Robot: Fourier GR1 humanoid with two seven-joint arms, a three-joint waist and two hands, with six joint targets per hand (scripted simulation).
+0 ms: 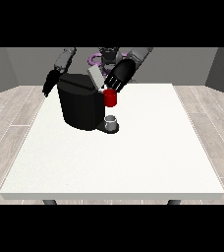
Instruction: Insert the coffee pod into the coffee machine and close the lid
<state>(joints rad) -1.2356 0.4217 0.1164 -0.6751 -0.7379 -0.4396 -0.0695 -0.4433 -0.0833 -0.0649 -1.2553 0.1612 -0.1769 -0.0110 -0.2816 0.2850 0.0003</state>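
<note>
Wood-plank flooring and grey walls surround a large white rectangular tabletop (pixel 133 157), behind which the robot stands small at the view's top. On the tabletop's far left part stands a bulky black box-shaped coffee machine (pixel 79 106) with a pale grey flat lid (pixel 95 76) tilted up and open above it. The hand at the view's right (pixel 120 76) reaches down over the machine's front, its black fingers (pixel 111 84) spread and fairly straight, curled round nothing; their tips lie just above a red cylindrical thing at the machine (pixel 110 98), and the raised lid sits just beside them on the view's left. Below those fingers, past the red thing, a small grey round thing (pixel 111 121) rests on the machine's dark base plate; whether it is the coffee pod cannot be told. The hand at the view's left (pixel 50 82) hangs beside the machine's far upper corner, well apart from the other fingers; whether its fingers are straight or curled cannot be told.
</note>
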